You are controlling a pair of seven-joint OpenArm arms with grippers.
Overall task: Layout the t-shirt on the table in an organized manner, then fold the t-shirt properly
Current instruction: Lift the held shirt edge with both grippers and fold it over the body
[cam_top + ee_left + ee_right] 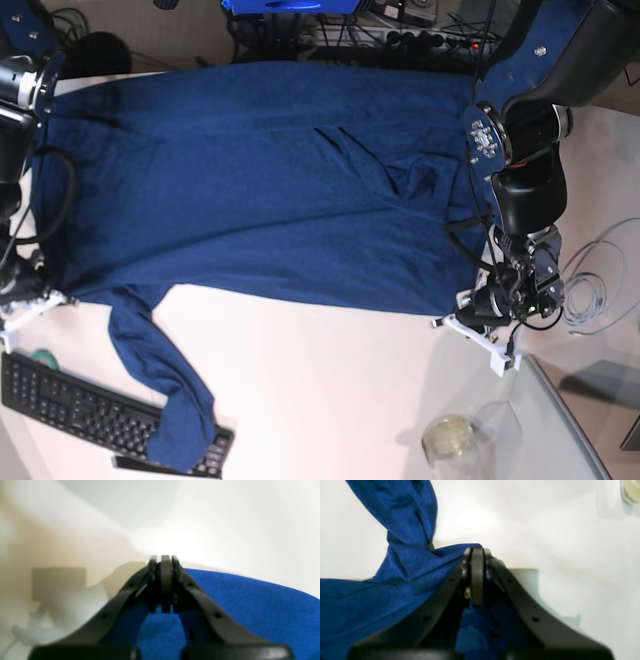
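Left gripper (165,562) clamped on t-shirt (250,180) edge, right gripper (477,555) likewise.

Blurred t-shirt (250,605) cloth inside both hands' jaws

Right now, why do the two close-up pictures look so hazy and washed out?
Left wrist view: bright glare above the shut left gripper, background blurred. Right wrist view: the soft dark navy blue t-shirt sharp, surroundings washed white. Base view: evenly lit, sharp.
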